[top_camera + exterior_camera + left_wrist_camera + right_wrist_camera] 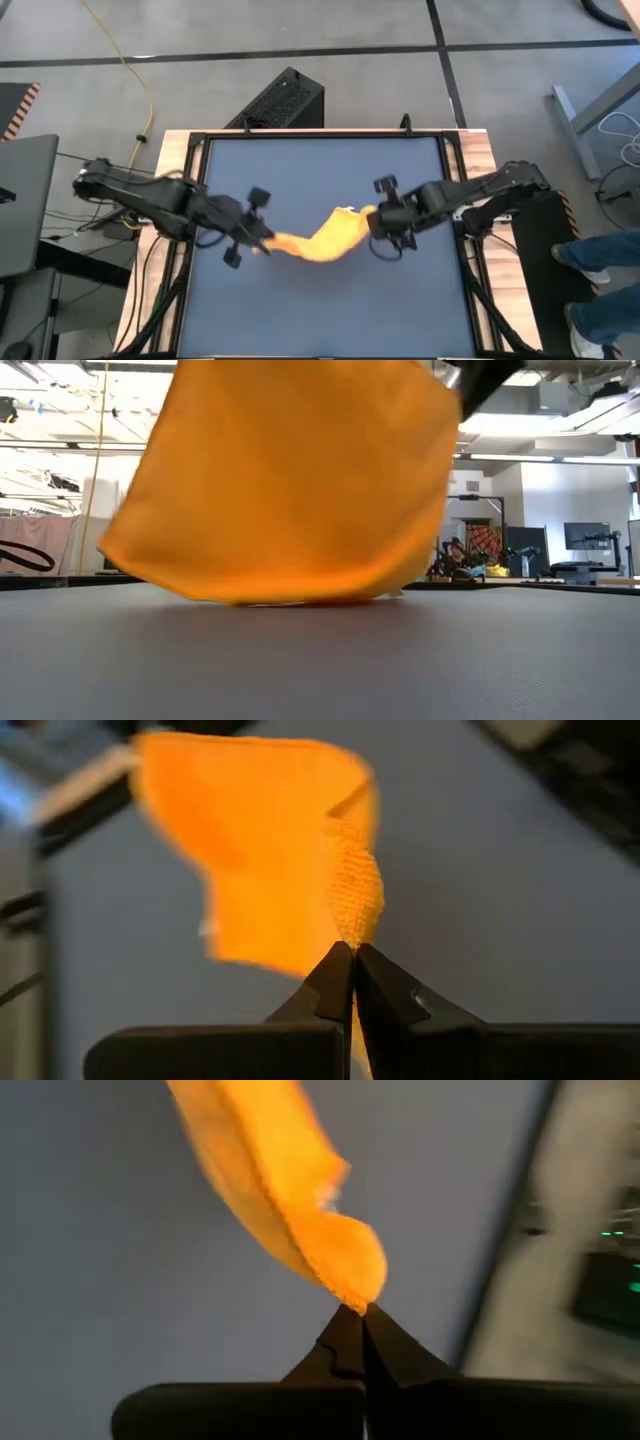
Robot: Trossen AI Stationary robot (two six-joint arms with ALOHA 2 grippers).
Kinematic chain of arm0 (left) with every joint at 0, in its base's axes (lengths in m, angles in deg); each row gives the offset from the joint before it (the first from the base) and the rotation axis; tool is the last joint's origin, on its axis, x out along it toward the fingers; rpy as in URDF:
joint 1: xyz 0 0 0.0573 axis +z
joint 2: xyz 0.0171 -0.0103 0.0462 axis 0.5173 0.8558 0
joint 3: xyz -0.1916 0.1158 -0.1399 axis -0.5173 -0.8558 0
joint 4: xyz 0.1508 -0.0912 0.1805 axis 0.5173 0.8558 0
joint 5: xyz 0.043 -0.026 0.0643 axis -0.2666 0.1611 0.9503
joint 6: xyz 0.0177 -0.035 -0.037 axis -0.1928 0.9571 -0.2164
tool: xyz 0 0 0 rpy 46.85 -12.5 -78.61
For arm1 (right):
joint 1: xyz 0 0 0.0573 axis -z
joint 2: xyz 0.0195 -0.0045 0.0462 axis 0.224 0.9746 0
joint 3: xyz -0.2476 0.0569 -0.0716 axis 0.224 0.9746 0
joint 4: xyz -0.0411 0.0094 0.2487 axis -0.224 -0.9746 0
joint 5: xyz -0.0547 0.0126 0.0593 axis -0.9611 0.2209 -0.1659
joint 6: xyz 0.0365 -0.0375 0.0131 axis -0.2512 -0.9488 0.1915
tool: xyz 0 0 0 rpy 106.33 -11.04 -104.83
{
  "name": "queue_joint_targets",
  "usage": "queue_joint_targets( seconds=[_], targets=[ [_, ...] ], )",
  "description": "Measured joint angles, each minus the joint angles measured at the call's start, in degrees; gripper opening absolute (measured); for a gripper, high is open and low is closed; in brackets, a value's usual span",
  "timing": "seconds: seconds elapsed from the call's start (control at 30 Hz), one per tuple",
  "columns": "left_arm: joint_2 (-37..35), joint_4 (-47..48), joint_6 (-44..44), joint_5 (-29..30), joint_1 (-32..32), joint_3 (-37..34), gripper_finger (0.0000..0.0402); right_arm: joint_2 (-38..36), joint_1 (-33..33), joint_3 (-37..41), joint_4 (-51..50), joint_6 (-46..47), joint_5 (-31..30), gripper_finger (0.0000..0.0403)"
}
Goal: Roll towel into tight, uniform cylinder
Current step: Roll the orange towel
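Note:
The bright yellow towel (322,238) hangs between my two grippers above the dark blue mat (330,310), near the mat's middle. In the low view the towel (290,480) hangs as a broad sheet whose lower edge (290,598) is at the mat's surface. My left gripper (262,243) is shut on the towel's left end. My right gripper (372,218) is shut on its right end. The white tag does not show clearly. My left gripper pinches a bunched corner of the towel (352,925) between its two fingertips, slanting down from the table's left. The cloth spreads away beyond the fingers, slack. My right gripper pinches the towel's other corner (355,1292) between its two fingertips, slanting down from the table's right. The cloth runs away from the fingers toward the other gripper, sagging in the middle.
The blue mat covers most of the wooden table (170,150). A black box (280,100) stands beyond the far edge. A person's legs (600,270) show at the right. Cables run along both table sides.

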Motion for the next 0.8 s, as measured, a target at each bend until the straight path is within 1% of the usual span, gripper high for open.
queue_joint_targets(
  seconds=[0.07, 0.13, 0.23, 0.3, 0.33, 0.37, 0.43, 0.5, 0.53, 0.63, 0.7, 0.8],
  targets=[
    [-2.9, 1.0, -0.1, 3.5, 2.2, -0.2, 0.0, 0.0, 3.5, -1.0, 0.1, -5.6, -4.9, 0.0007],
    [-5.9, 0.8, -1.6, 5.7, 5.3, -1.4, 0.0, 0.0, 7.3, -1.8, 0.5, -10.1, -10.9, 0.0007],
    [-9.7, -0.3, -5.2, 7.6, 12.0, -3.2, 0.0, 0.0, 13.2, -2.5, 3.0, -15.1, -20.3, 0.0007],
    [-11.5, -1.8, -8.1, 7.9, 17.1, -3.3, 0.0, 0.0, 16.5, -3.6, 4.3, -16.7, -24.9, 0.0007],
    [-12.5, -2.8, -9.2, 7.1, 19.2, -3.1, 0.0, 0.0, 17.9, -4.4, 4.8, -16.7, -26.2, 0.0007],
    [-13.4, -3.6, -9.9, 4.9, 21.3, -2.9, 0.0, 0.0, 19.0, -5.0, 5.3, -16.4, -26.8, 0.0007],
    [-15.1, -5.5, -10.3, -2.1, 24.3, -2.5, 0.0, 0.0, 20.1, -5.9, 5.5, -14.3, -26.6, 0.0007],
    [-16.3, -5.0, -9.1, -10.0, 26.0, -2.4, 0.0, 0.0, 19.3, -5.8, 5.0, -10.8, -22.8, 0.0007],
    [-16.4, -4.3, -7.7, -13.5, 26.2, -2.5, 0.0, 0.0, 18.5, -5.4, 4.5, -8.9, -19.6, 0.0007],
    [-16.5, -1.5, -3.3, -23.0, 25.3, -4.9, 0.0, 0.3, 14.3, -2.6, 4.0, -2.0, -3.5, 0.0007],
    [-15.9, -1.6, 0.1, -28.0, 23.0, -9.6, 0.0, 0.4, 10.1, 1.3, 5.3, 2.5, 5.1, 0.0006],
    [-15.5, -6.9, 5.5, -32.7, 17.4, -21.5, 0.0, 0.5, 1.6, 10.1, 13.6, 8.2, 14.2, 0.0006]
  ],
)
